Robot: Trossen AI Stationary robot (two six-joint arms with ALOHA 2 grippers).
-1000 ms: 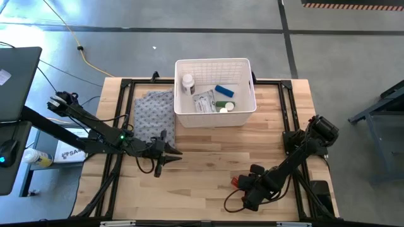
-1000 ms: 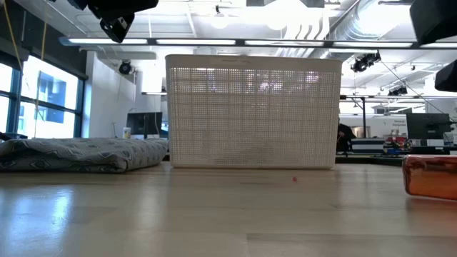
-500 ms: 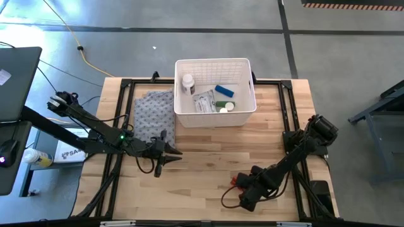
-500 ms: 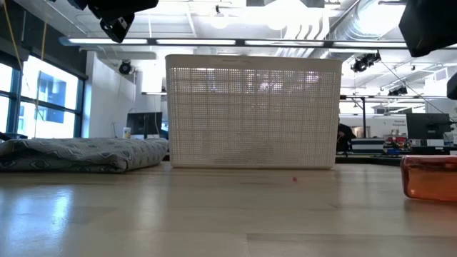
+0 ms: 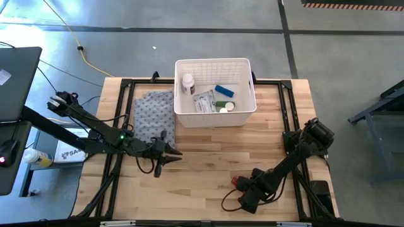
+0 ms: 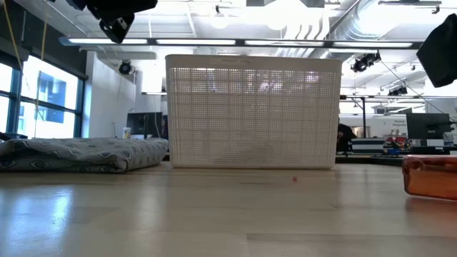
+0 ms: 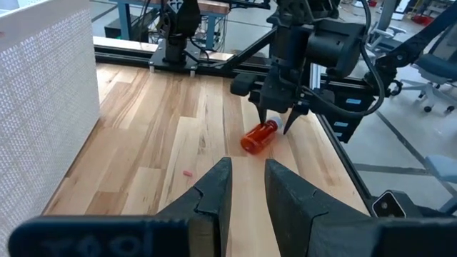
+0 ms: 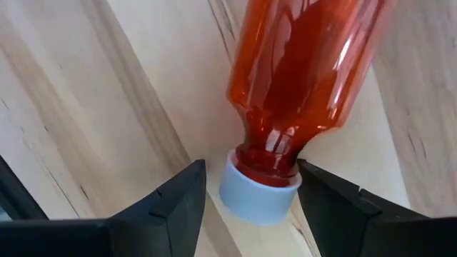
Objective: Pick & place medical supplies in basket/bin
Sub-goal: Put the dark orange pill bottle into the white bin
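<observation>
Right gripper (image 8: 246, 203) at lower right of the high view, down over the red clear-plastic bottle with white cap (image 8: 300, 93) lying on its side on the light wood counter (image 5: 208, 151). Gripper fingers (image 8: 171, 207) spread, one on each side of the white cap and neck, gaps showing, not pinching yet. In the left wrist view the same right gripper (image 7: 277, 123) hangs over the cap end of the red bottle (image 7: 258, 135); in the high view the bottle (image 5: 237, 182) just peeks out red beside the gripper. Low view: the bottle (image 6: 428, 175) at the right edge, flat on the counter.

Left gripper (image 5: 165, 153) left of centre in the high view, hovering above bare counter, near the edge of the grey patterned cloth (image 5: 151, 116). Its fingers (image 7: 214, 189) are narrowly apart, nothing between them.

Farther back, upper centre: white plastic rectangular basket with slotted sides (image 5: 214, 65) standing on the counter, touching the cloth's right edge. Inside: white pill bottle (image 5: 187, 82) at left, blue block (image 5: 224, 91), green tube (image 5: 222, 104), crinkly white-clear packet (image 5: 203, 102), and a small white round cap or vial (image 5: 225, 109).
</observation>
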